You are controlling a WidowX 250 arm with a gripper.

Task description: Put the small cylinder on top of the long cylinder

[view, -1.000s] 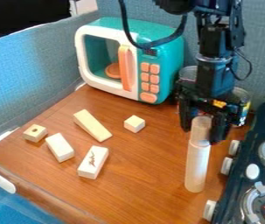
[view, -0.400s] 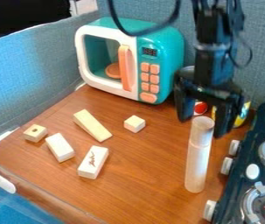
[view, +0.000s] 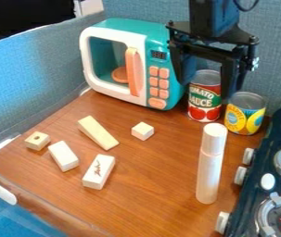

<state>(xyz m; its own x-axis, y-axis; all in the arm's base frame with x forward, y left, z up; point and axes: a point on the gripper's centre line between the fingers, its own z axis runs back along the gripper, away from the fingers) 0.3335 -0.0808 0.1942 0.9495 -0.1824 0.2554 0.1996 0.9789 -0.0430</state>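
My gripper (view: 204,88) hangs open at the upper right, above and behind the cylinders, in front of the cans and clear of both cylinders. The small cylinder (view: 213,139) rests upright on top of the long cylinder (view: 208,178), the two forming one pale column at the right of the wooden table. A faint seam shows where they meet.
A teal toy microwave (view: 167,60) stands at the back, with a red can (view: 204,99) and a yellow can (view: 246,113) right of it. A small cube (view: 143,131) and several wooden blocks (view: 98,171) lie left. The stove (view: 272,185) borders the right.
The gripper has risen and drawn back from the small cylinder, and its fingers are now wider apart. The small cylinder stays on the long one, and both cans have come into fuller view.
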